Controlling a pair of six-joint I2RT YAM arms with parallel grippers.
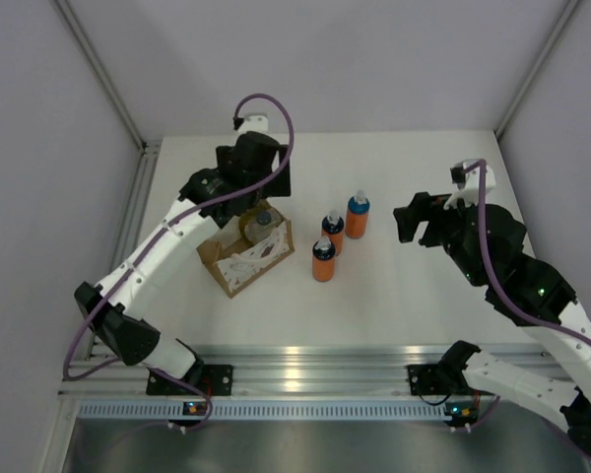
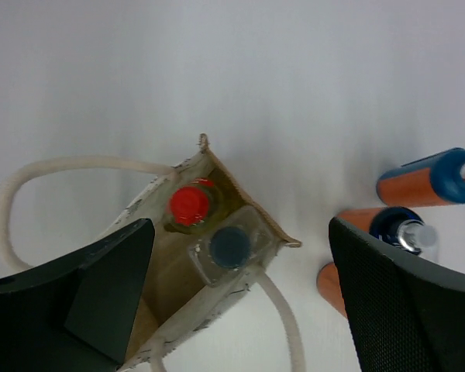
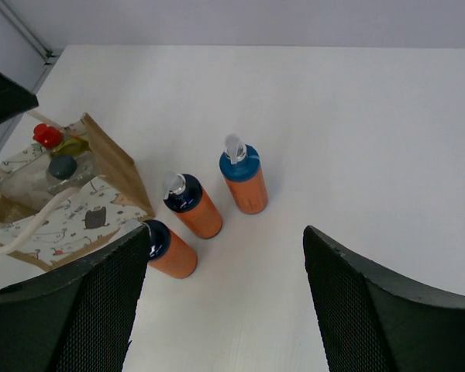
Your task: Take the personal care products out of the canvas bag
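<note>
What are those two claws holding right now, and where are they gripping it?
Nothing. The left gripper hangs open over the canvas bag; the right gripper is open too.

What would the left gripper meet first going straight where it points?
Probably the dark round cap of the pale bottle, inside the canvas bag, roughly centred in the open left gripper; depth unclear.

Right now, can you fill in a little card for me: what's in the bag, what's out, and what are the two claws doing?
Bag: canvas bag, upright, top open
Inside the bag: yellow bottle with red cap; pale bottle with dark cap
Out of the bag: three orange bottles with blue caps, standing on the table to the right of the bag
Left gripper: open, above the bag's opening, holding nothing
Right gripper: open, holding nothing
Left to take out: two bottles
</note>
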